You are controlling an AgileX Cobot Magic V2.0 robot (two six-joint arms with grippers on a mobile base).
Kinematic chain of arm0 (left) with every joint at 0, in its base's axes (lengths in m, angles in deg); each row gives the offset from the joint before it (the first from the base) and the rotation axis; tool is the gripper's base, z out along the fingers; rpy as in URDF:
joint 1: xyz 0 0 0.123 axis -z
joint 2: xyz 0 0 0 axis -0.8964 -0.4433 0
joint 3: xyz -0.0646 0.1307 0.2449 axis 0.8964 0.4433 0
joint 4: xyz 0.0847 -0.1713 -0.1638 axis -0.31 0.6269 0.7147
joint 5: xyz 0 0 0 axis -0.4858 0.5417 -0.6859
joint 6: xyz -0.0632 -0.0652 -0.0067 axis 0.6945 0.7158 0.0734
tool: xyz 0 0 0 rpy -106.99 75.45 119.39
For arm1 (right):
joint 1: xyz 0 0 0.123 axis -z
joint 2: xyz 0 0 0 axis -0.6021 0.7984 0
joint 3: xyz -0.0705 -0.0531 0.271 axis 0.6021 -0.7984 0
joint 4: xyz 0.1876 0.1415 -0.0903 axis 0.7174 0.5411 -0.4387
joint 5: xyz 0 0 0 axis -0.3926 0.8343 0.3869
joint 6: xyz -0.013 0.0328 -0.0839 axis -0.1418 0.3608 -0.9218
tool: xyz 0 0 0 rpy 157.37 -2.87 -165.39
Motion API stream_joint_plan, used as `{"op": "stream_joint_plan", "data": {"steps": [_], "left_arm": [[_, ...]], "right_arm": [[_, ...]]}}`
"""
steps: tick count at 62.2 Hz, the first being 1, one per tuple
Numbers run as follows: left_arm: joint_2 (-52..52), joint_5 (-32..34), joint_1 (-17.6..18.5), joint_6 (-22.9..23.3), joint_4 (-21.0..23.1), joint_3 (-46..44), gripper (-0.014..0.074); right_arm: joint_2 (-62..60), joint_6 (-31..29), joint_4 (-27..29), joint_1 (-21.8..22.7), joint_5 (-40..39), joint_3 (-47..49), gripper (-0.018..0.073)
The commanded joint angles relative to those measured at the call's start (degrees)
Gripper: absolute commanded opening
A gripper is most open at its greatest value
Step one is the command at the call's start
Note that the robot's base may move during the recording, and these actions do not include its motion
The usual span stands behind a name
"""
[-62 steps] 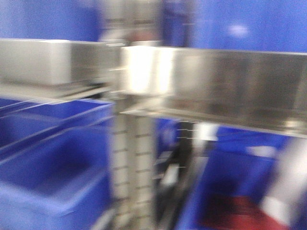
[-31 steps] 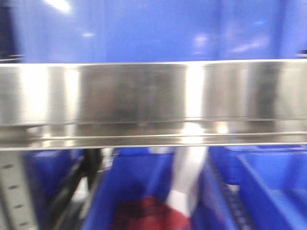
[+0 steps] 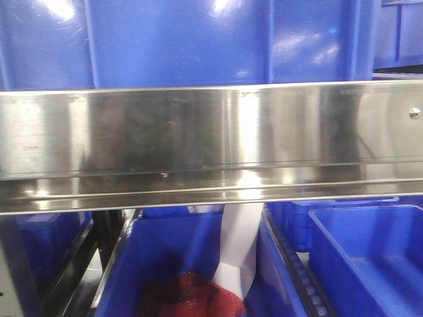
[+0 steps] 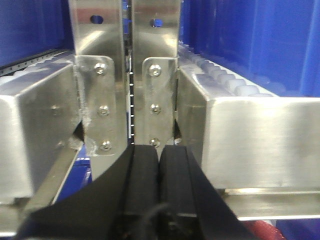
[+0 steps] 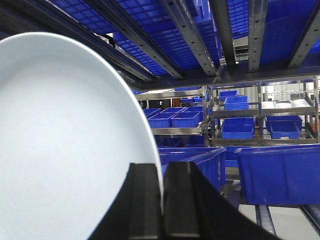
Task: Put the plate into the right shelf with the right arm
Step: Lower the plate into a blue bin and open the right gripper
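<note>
One stiff white plate point(image 5: 65, 145), smooth, likely slippery and breakable; my right tool point(image 5: 162, 172) is clamped on its rim, the best hold, I judge.

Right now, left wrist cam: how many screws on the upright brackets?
6: three down the left bracket, three down the right bracket; the left gripper may hide more.

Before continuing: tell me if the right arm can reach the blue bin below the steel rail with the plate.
Probably yes. The right end effector grips the plate, which is held up, out of the front camera's view. Nothing visible blocks it; red mesh lies in the blue bin.
</note>
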Motion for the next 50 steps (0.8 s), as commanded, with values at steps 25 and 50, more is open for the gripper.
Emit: {"op": "stream_joint_plan", "data": {"steps": [25, 50], "left_arm": [[0.36, 4.93, -0.04, 0.19, 0.33, 0.57, -0.0047], [0.36, 4.93, -0.04, 0.19, 0.33, 0.57, -0.0047]], "right_arm": [[0.95, 0.65, 0.29, 0.23, -5.08, 1.86, 0.0056], [18.10, 1.92, 0.34, 0.23, 2.93, 21.77, 0.0056]]}}
